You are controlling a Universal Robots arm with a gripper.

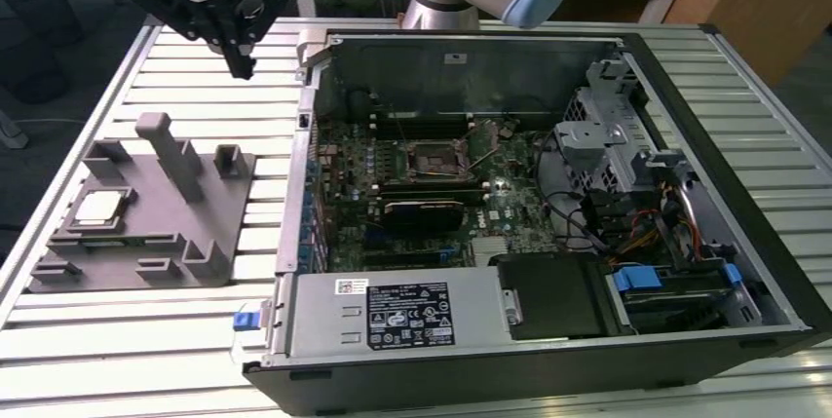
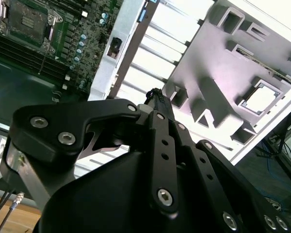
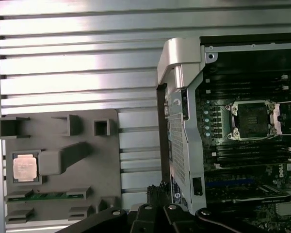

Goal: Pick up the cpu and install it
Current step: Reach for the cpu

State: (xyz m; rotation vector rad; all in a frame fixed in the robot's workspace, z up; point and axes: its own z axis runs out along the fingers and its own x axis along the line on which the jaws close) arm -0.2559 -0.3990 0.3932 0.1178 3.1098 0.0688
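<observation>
cpu (image 1: 100, 207) sits flat in a square pocket of the grey block (image 1: 214, 233). The hand (image 1: 241, 72) hangs past the block's far edge, well apart from it, closed tight on nothing. I'd guess the chip's light, stiff and fragile, so pinch 2 opposite edges.

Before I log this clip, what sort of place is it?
Likely a robotics lab bench for PC assembly: an open computer case on a slatted metal table, a grey fixture block holding the cpu.
</observation>
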